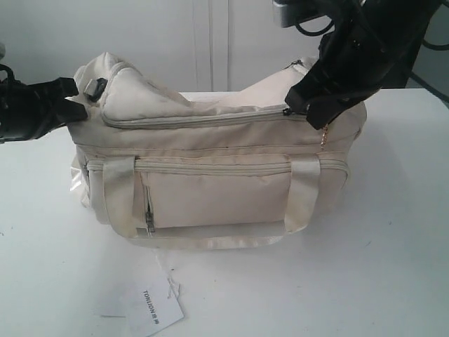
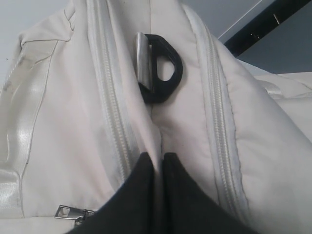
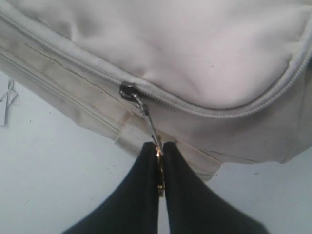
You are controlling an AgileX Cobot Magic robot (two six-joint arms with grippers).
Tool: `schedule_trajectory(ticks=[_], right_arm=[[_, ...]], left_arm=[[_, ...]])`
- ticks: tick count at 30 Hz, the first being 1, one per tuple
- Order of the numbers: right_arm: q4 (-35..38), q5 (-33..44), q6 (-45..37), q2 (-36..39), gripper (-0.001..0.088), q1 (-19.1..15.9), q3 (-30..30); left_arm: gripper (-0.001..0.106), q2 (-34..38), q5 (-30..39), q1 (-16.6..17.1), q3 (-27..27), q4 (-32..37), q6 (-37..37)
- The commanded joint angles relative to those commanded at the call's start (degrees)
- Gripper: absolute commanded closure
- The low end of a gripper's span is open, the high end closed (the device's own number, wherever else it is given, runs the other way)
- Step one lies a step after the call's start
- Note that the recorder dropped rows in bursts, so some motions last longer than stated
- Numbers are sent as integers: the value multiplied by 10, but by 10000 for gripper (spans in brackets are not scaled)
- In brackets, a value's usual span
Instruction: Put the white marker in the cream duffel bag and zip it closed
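The cream duffel bag lies across the white table, its curved top zipper drawn shut along most of its length. My right gripper is shut on the gold zipper pull, whose slider sits near the bag's right end. My left gripper is shut, pinching a fold of the bag's fabric at its left end, just below the dark end clip. In the exterior view the left gripper presses against that end. The white marker is out of view.
A flat white paper tag with printed text lies on the table in front of the bag. The front pocket's zip pull hangs beside the left strap. The right arm reaches down from above.
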Motion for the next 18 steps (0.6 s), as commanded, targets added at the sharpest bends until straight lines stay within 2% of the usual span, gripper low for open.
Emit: schedule_trajectory(ticks=[5, 8, 10, 12, 13, 15, 18], right_arm=[[0, 0, -7, 0, 868, 0, 0], [0, 0, -29, 2, 868, 0, 0], [0, 0, -39, 7, 868, 0, 0], [0, 0, -54, 13, 868, 0, 0], [0, 0, -54, 15, 868, 0, 0], [0, 0, -55, 21, 868, 0, 0], [2, 0, -84, 32, 868, 0, 0]], left_arm=[[777, -42, -31, 0, 0, 86, 7], [545, -82, -32, 0, 0, 149, 19], [316, -111, -18, 0, 0, 181, 19], [167, -139, 22, 0, 0, 200, 19], [154, -155, 51, 0, 0, 201, 19], [207, -177, 120, -5, -3, 194, 46], [346, -187, 197, -46, -17, 159, 148]])
